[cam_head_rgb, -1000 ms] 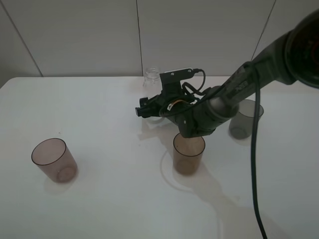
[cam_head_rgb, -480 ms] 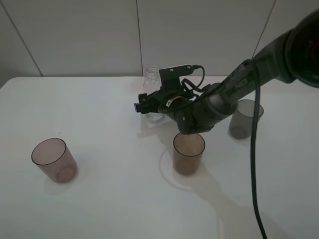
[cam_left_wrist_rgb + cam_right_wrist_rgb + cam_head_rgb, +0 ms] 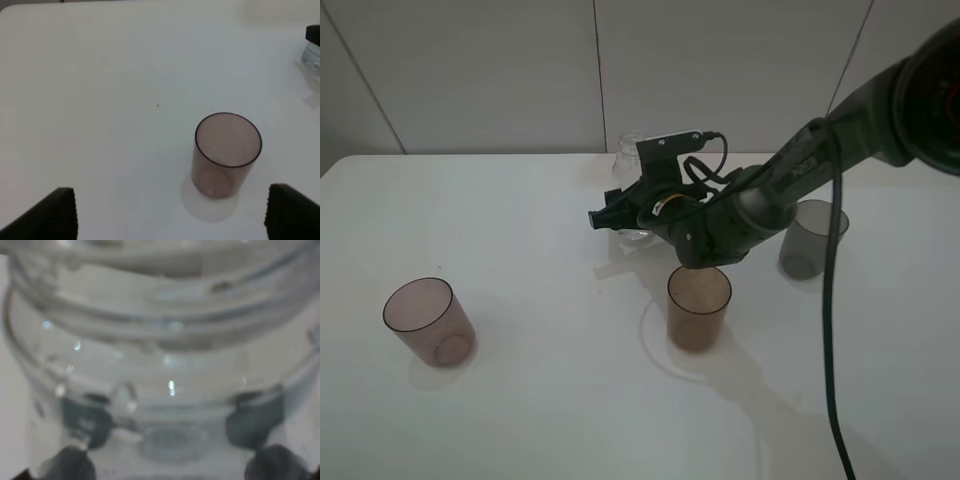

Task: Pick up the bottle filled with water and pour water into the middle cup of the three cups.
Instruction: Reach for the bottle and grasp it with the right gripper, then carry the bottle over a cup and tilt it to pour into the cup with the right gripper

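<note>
Right end effector (image 3: 610, 215) straddles bottle (image 3: 626, 152); gripping it. Left end effector (image 3: 172, 215) spread wide.

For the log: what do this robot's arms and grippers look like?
The right arm is dark grey and tubular, with a black cable hanging loose, a flat black bracket on its wrist and a small orange label. The left gripper shows black ribbed fingertips.

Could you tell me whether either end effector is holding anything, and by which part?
The right end effector straddles the bottle at its lower body and grips it. The left end effector holds nothing.
</note>
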`<state>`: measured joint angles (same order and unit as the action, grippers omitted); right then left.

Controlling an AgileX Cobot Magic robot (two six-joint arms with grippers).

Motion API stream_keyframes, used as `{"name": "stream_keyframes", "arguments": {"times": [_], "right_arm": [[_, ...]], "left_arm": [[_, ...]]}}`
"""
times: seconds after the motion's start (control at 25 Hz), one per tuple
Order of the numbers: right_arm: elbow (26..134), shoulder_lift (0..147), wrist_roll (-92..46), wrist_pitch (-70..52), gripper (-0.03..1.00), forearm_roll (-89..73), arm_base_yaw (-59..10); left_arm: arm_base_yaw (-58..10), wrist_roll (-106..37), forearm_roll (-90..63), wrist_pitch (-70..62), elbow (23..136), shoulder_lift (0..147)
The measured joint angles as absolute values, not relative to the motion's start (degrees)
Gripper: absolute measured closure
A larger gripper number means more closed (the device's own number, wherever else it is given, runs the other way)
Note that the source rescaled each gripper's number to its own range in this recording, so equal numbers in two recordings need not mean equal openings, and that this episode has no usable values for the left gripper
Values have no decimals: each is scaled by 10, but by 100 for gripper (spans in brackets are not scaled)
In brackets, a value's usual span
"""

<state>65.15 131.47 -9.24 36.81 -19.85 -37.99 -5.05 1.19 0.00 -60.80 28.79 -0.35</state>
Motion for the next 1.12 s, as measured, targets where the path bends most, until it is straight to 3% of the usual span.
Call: {"name": "stream_keyframes", "arguments": {"times": [0.44,0.84,1.12], "right_arm": [[652,1285,-162,316,95,-200,-379],[648,1095,-260,48,95,-182,-340],[549,949,-261,0,95,-139,-327]], "left_arm": [[-50,12,0,-608,288,-3],[-50,12,0,-608,288,-3],[-50,12,0,-608,288,-3]]}}
